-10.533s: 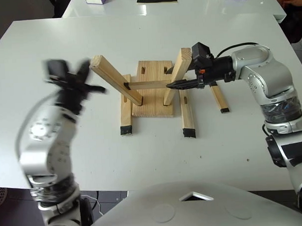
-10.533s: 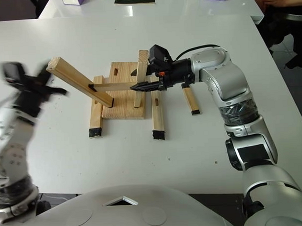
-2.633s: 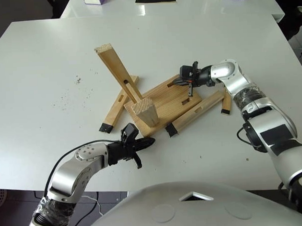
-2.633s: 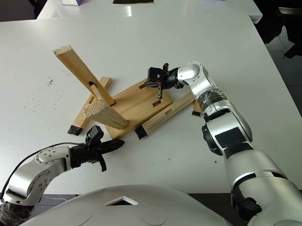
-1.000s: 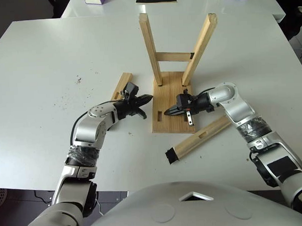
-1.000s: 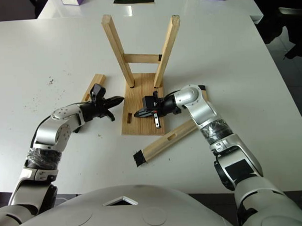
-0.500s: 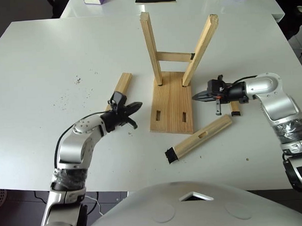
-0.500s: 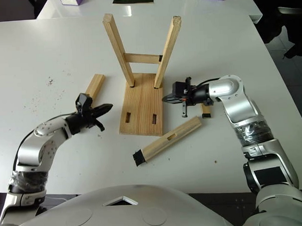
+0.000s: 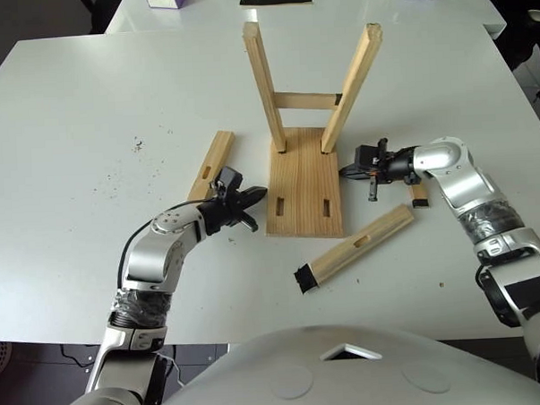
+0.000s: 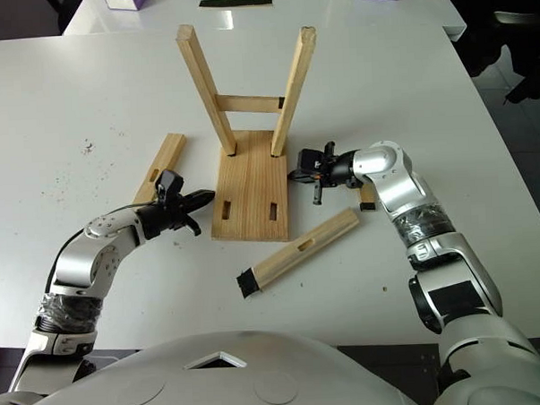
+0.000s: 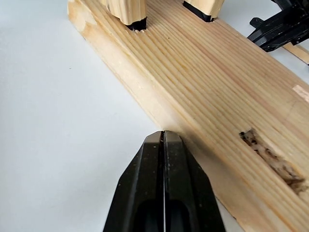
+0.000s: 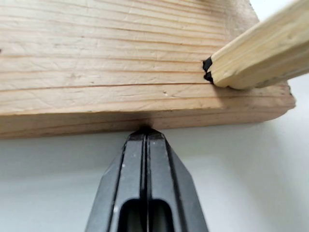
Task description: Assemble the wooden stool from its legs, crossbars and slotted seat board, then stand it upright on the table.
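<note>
Pine seat board point(image 9: 303, 192) lies flat near the middle of the white table point(image 9: 86, 103), with 2 legs standing in its far slots, the left leg point(image 9: 265, 86) and the right leg point(image 9: 350, 87), tied by 1 crossbar point(image 9: 306, 100). The 2 near slots point(image 9: 282, 205) are empty. The left jaws are pressed together and empty, their tip touching the board's left edge beside the near slots. The right jaws are likewise pressed together on nothing, their tip against the board's right edge close to the foot of the right leg. The 2 contact points do not face each other, so in my judgement a push from both sides is likely to spin the board rather than steady or slide it. The tall 2-leg frame appears to be held only at its feet, so a jolt could rock it loose or tip it over. A narrow closed tip on a thin edge may also skid up onto the top face or dig under it. A loose slotted leg point(image 9: 357, 245) lies on the table just off the board's near right corner, and a turning board could shove it. Another loose leg point(image 9: 211, 156) lies just beside the left arm, and a short wooden piece point(image 9: 418, 196) lies near the right wrist; either arm could sweep these aside. Dark specks point(image 9: 137, 144) dot the table well to the left.
</note>
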